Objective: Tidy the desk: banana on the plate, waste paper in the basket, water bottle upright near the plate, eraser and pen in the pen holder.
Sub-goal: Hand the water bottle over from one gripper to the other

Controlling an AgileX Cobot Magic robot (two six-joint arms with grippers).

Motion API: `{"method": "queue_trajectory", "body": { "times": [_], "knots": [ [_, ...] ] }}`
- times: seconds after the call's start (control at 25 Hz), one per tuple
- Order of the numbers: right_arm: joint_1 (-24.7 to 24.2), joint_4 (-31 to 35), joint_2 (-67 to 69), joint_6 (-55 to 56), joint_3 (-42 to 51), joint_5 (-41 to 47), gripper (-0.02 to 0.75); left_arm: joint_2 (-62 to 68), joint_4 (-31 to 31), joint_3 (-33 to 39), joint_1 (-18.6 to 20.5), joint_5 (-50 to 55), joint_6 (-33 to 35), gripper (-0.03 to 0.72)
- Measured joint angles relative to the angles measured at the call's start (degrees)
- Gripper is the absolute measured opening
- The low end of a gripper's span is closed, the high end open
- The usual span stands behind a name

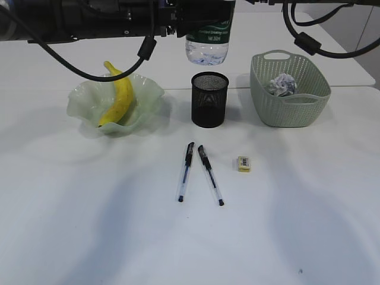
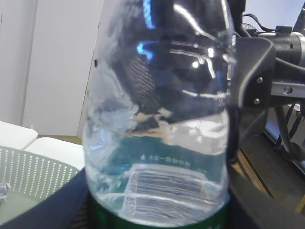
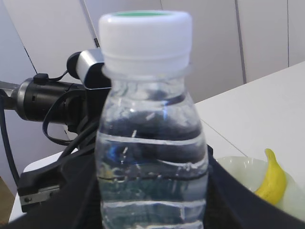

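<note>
the banana (image 1: 119, 97) already lies in the plate (image 1: 80, 102) and crumpled waste paper (image 1: 281, 84) sits in the basket (image 1: 295, 107). two pens (image 1: 186, 171) and the eraser (image 1: 243, 164) lie on the desk (image 1: 89, 225) at six o'clock of the pen holder (image 1: 209, 100), not yet stowed. the water bottle (image 1: 207, 43), clear with a dark green label and white cap, hangs upright in the air at twelve o'clock of the holder, clamped by both the left gripper (image 2: 157, 210) and right gripper (image 3: 152, 191).

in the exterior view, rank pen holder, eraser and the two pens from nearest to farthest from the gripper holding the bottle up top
Measured from the held water bottle; the left gripper's fingers are at the top edge of the frame.
1. pen holder, directly below the bottle.
2. eraser, lower right, and the two pens, lower centre: too close to call.
</note>
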Motion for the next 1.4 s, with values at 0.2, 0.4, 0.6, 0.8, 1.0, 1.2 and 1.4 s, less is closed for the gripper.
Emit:
{"method": "queue_trajectory", "body": {
  "times": [0.2,0.4,0.6,0.8,1.0,1.2,1.4],
  "knots": [
    [0.00,0.00,0.00,0.14,0.00,0.00,0.357,0.00,0.00,0.00,0.00,0.00,0.00,0.397],
    [0.00,0.00,0.00,0.25,0.00,0.00,0.394,0.00,0.00,0.00,0.00,0.00,0.00,0.393],
    [0.00,0.00,0.00,0.84,0.00,0.00,0.488,0.00,0.00,0.00,0.00,0.10,0.00,0.375],
    [0.00,0.00,0.00,1.04,0.00,0.00,0.511,0.00,0.00,0.00,0.00,0.10,0.00,0.373],
    [0.00,0.00,0.00,1.64,0.00,0.00,0.512,0.00,0.00,0.00,0.00,0.10,-0.04,0.373],
    [0.00,-0.21,0.00,3.49,0.00,0.00,0.537,0.00,0.12,0.00,0.00,0.10,-0.27,0.373],
    [0.00,1.69,0.00,6.30,0.00,0.00,0.594,0.00,2.36,0.34,-0.39,0.10,-0.27,0.372]
  ]
}}
